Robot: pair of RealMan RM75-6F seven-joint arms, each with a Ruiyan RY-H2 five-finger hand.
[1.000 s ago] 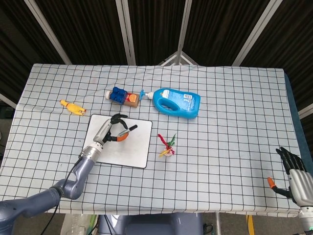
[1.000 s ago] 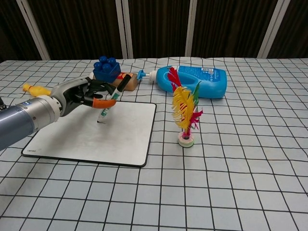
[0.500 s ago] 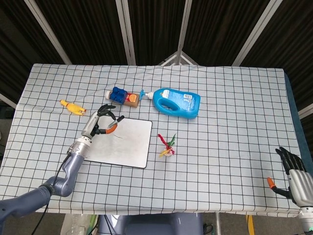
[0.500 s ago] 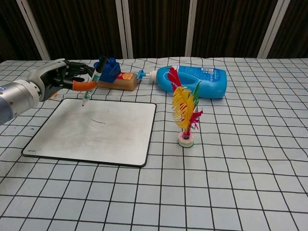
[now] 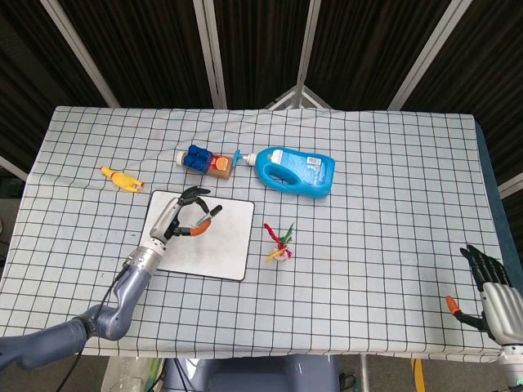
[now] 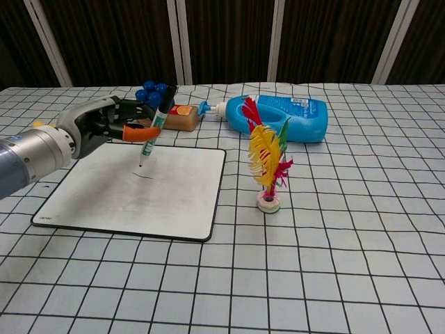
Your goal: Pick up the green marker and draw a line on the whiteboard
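Left hand [image 6: 97, 125] grasps green marker [image 6: 154, 131], tilted, tip just above whiteboard [image 6: 174, 198] near short dark mark [image 6: 144, 175]. Right hand [image 5: 493, 287] at table's 4 o'clock corner, fingers spread, holding nothing. Blue detergent bottle [image 5: 294, 170] lies on side at whiteboard's 1 o'clock; contents cannot tell.

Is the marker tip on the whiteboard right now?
Cannot tell. In the chest view the left hand holds the green marker tilted, tip at the whiteboard beside a short mark; neither contact nor gap shows plainly.
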